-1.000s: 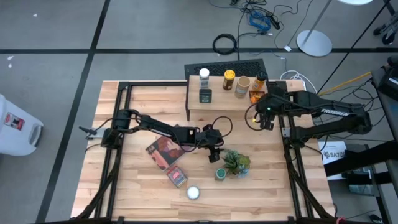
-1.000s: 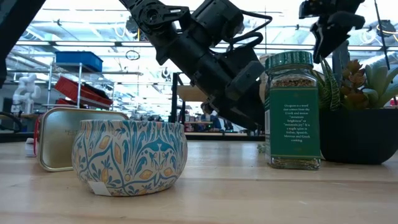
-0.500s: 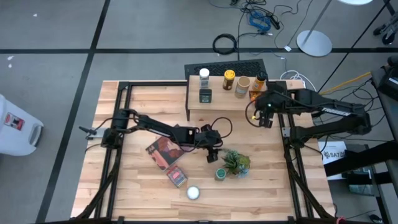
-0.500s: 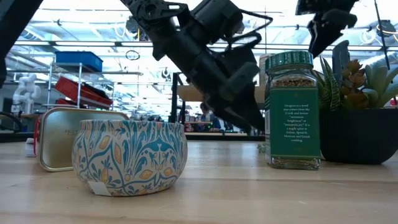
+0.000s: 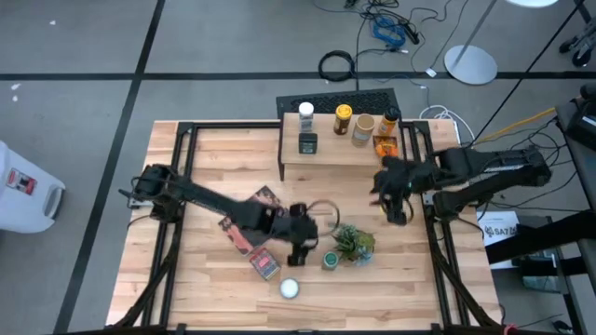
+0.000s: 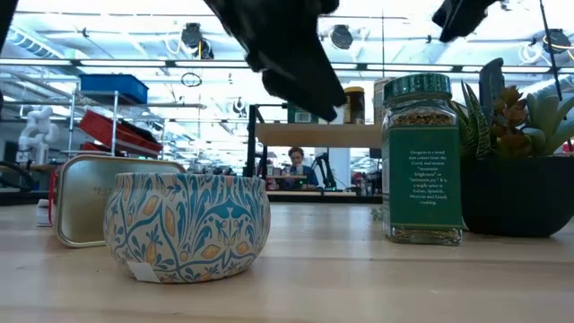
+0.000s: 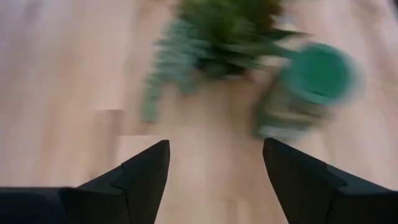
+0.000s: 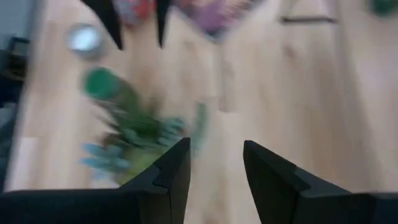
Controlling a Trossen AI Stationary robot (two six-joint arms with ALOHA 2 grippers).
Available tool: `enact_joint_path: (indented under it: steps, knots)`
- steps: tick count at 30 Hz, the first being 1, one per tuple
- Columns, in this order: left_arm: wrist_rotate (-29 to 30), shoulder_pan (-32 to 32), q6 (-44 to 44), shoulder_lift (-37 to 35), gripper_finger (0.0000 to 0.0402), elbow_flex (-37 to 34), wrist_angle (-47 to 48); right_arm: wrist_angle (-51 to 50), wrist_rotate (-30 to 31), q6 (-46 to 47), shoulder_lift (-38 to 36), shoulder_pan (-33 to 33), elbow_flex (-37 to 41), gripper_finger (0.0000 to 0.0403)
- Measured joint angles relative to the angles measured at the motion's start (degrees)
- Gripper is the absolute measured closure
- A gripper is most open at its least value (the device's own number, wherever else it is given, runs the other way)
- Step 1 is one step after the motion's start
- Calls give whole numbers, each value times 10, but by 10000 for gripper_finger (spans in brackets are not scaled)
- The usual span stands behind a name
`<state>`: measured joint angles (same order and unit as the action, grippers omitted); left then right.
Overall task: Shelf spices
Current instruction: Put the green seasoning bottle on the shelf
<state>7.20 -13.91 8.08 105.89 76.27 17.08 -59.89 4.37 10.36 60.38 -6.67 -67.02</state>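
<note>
The left gripper (image 5: pixel 296 249) hangs spread and empty just beside the green-lidded jar (image 5: pixel 330 260), not yet lined up to take it. The right gripper (image 5: pixel 395 207), parted and empty, sits between the shelf (image 5: pixel 326 149) and the plant (image 5: pixel 353 241). Five spices stand on the shelf; the tins (image 5: pixel 290 288) wait on the table (image 5: pixel 214 158).

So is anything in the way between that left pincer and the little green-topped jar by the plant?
Nothing visible stands between them. The left pincer hangs open beside the green-topped jar, with only bare table in the gap. The potted plant crowds the jar's far side, leaves close to its lid.
</note>
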Motion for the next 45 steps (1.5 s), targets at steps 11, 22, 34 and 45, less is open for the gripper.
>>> enact_joint_path:
  steps: [11,22,34,45]
  knots:
    - [105,-111,20,16,133,-74,-179,103,47,100,149,-201,0,266]
    - [145,-117,60,85,133,-156,-370,216,78,179,287,-295,0,266]
    - [108,-99,16,119,133,-157,-443,257,118,248,436,-310,0,266]
    - [12,-68,-10,119,133,-157,-495,315,214,249,483,-308,0,266]
